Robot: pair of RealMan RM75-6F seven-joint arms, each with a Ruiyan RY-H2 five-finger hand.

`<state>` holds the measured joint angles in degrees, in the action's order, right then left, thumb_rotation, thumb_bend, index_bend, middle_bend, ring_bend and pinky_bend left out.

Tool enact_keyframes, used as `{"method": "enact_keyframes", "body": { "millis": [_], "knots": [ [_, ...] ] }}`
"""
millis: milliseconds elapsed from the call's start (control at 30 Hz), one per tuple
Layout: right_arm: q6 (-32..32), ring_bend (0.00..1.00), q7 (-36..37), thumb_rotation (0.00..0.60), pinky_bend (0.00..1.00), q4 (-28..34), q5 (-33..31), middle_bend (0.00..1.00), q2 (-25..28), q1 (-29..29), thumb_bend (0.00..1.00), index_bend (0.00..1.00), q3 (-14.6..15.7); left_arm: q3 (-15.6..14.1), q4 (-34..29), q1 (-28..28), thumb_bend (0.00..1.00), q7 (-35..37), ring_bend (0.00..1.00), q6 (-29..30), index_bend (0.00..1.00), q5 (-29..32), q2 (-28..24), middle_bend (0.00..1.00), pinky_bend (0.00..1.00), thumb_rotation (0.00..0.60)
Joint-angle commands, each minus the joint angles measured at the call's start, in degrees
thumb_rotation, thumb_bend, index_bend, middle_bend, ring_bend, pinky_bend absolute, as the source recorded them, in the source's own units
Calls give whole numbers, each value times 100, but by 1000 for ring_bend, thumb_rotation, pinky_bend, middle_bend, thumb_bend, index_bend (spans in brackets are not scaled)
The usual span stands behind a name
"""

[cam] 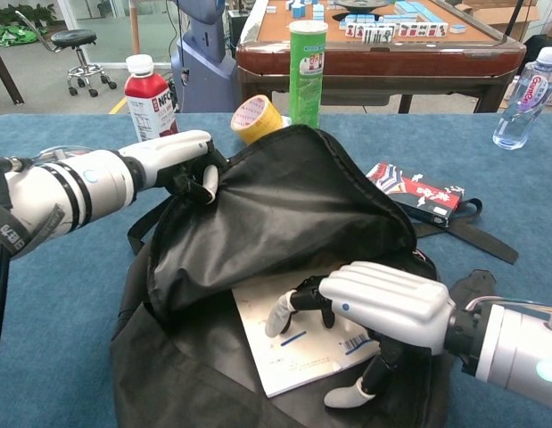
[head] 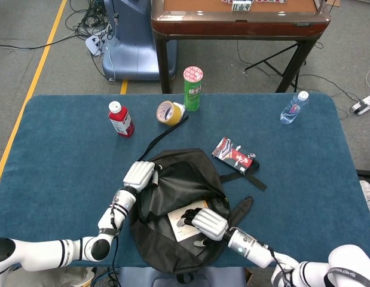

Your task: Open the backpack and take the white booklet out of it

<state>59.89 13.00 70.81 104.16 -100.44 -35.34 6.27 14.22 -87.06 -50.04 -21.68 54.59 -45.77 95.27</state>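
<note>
A black backpack [head: 173, 197] [cam: 284, 205] lies open near the table's front edge. My left hand [head: 141, 176] [cam: 182, 160] grips the upper flap at its left corner and holds it lifted. The white booklet [head: 180, 223] [cam: 298, 343] lies flat in the opening, a barcode and a blue dash on its cover. My right hand [head: 207, 222] [cam: 374, 303] reaches into the opening over the booklet, fingers curled down onto its cover and thumb below its lower edge. Whether the booklet is clamped cannot be told.
At the back stand a red bottle [head: 121, 119], a yellow tape roll [head: 168, 112] and a green can [head: 192, 88]. A water bottle [head: 293, 107] is at the far right. A red-black box [head: 235, 155] lies beside the backpack's strap [head: 247, 175].
</note>
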Motion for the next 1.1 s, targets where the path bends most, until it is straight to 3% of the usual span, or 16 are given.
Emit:
{"method": "enact_keyframes", "body": {
  "millis": [33,600,1100],
  "knots": [
    [29,231,24,600,351,52,-8,306,11,-5,65,295,56,-8,-7,4,927,12,637,-5,802,-6,-18,780,316,600],
    [140,231,-599,600,352,-466,-85,304,-458,-115,66,295,-35,-29,-11,1,927,29,636,-5,797,82,-58,780,316,600],
    [558,245,-736,600,351,-1188,-110,343,-870,-78,307,385,-108,-46,58,-3,926,55,635,-36,792,142,-78,780,316,600]
  ]
}}
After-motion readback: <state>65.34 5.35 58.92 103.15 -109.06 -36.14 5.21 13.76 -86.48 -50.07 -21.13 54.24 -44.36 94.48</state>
